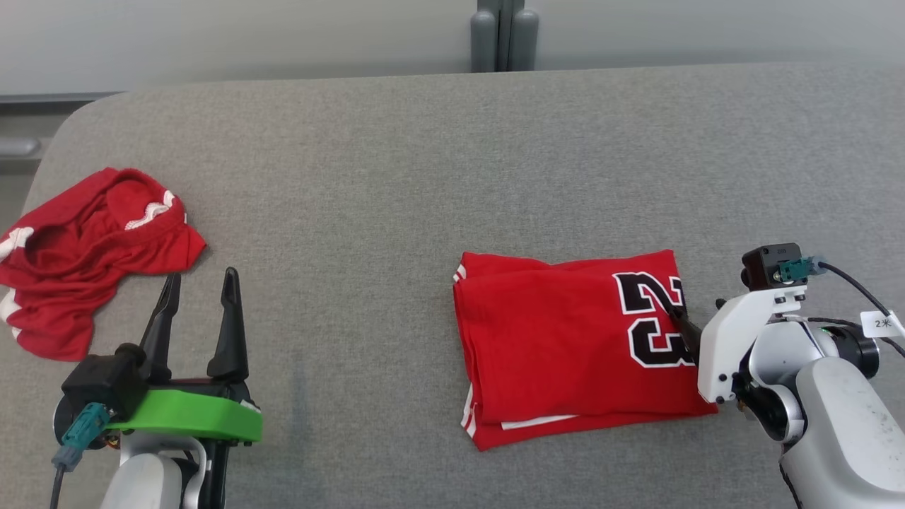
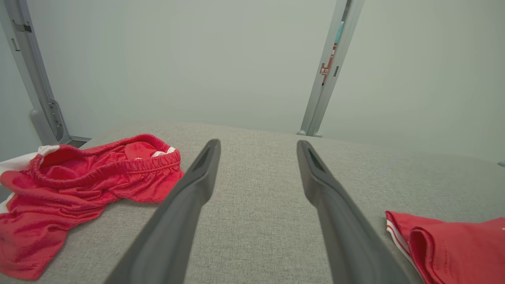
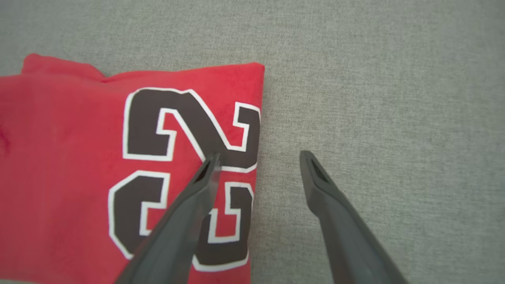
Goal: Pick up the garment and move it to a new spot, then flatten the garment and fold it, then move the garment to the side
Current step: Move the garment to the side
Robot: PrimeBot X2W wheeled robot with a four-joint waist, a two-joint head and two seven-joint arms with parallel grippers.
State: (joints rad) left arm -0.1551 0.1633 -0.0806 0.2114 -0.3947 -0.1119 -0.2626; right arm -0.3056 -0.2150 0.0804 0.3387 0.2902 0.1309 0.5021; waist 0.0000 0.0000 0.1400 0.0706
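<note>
**Inspection: folded jersey on table, both sets of fingers open**

We find a table (image 1: 424, 177) covered in grey woven fabric, with a rounded far-left corner. Behind it stands a plain pale wall (image 2: 236, 59), broken by grey upright posts (image 1: 503, 35).

The head view gives the whole layout. A red jersey (image 1: 573, 339) lies folded into a rough rectangle right of centre, its black number 23 with white outline facing up. Red shorts (image 1: 85, 254) lie crumpled at the left edge, well apart from it.

The left wrist view shows the elastic waistband of the shorts and the layered fold at the jersey's near corner, which the head view does not make plain. The right wrist view shows the number print close up.

The left fingers (image 1: 228, 318) stand spread and empty over bare table, just beside the shorts and far from the jersey.

The right fingers (image 3: 193, 205) are also spread and hold nothing. In the right wrist view they straddle the jersey's edge, one over the number and the other over bare table. We cannot tell whether the finger over the print touches the cloth. In the head view a single dark tip of the right fingers shows at that same edge.
</note>
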